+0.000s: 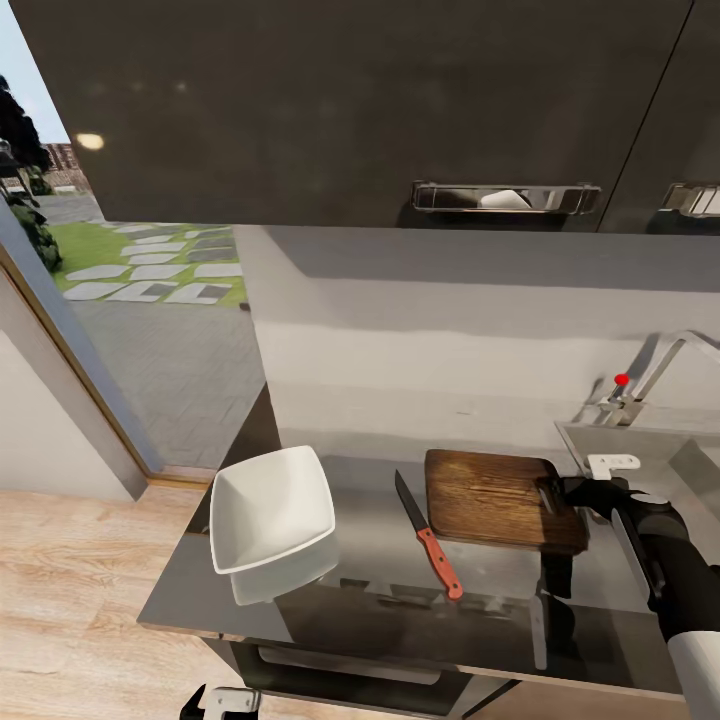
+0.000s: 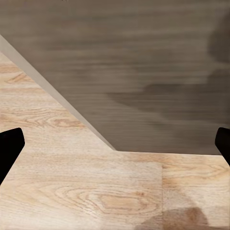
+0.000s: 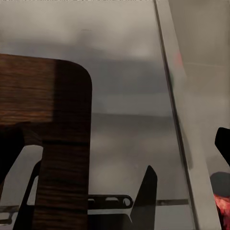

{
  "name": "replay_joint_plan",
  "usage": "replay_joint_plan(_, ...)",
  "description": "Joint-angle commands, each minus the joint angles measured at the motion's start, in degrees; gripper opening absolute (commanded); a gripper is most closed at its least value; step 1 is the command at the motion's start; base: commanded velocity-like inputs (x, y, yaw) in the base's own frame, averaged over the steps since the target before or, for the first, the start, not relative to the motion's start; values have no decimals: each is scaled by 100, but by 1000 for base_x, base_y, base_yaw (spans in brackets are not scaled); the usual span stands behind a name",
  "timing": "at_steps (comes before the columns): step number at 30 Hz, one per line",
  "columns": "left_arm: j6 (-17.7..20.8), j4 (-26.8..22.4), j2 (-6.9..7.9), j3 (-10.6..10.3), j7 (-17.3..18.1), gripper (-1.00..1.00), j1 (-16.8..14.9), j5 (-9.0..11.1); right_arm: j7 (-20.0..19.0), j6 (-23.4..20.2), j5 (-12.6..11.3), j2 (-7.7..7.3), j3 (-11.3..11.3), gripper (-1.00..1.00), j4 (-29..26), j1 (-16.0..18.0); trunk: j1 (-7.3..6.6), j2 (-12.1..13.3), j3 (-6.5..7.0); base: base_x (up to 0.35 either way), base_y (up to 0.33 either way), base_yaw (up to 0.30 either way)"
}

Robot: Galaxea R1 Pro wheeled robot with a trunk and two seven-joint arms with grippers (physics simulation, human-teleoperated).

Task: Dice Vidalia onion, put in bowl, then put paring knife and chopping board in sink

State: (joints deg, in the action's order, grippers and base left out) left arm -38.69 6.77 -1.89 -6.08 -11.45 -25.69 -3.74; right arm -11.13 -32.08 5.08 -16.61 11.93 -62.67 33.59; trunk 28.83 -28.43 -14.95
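Note:
The brown chopping board (image 1: 495, 497) lies on the grey countertop (image 1: 370, 560), and the red-handled paring knife (image 1: 431, 538) rests just left of it. Further left stands the white bowl (image 1: 270, 508), with nothing in it. My right gripper (image 1: 558, 497) hovers open over the board's slotted end, next to the sink (image 1: 590, 436). The right wrist view shows the board (image 3: 48, 110) between spread fingers (image 3: 9, 153). A blurred pinkish-red patch (image 3: 223, 205) lies past the steel rim; I cannot tell whether it is the Vidalia onion. My left gripper (image 1: 226, 701) hangs open below the counter edge.
The chrome tap (image 1: 662, 368) with its red knob (image 1: 621, 379) stands behind the sink. Dark wall cabinets (image 1: 350, 100) hang overhead. A glass door (image 1: 60, 300) and wooden floor (image 1: 70, 600) lie to the left. The left wrist view looks at floor (image 2: 96, 191) and a dark cabinet front (image 2: 134, 72).

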Motion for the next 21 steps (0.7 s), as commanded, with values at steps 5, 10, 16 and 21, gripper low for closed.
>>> replay_joint_plan(5, -24, -211, -5, -42, -59, 100, -15, -74, -52, -27, 55, 0, 11, 100, -13, 4, 3, -11, -9, 0, 0, 0)
replay_joint_plan(10, -24, -211, -5, -42, -59, 100, -15, -74, -53, -27, 55, 0, 11, 100, -16, 5, 3, -11, -9, 0, 0, 0)
replay_joint_plan(16, -24, -211, -5, -42, -59, 100, -15, -74, -49, -27, 55, 0, 11, 100, -29, 4, 3, -11, -9, 0, 0, 0)
replay_joint_plan(21, -24, -211, -5, -42, -59, 100, -15, -74, -52, -27, 55, 0, 15, 100, -53, 1, 3, -11, -9, -49, 0, 0)
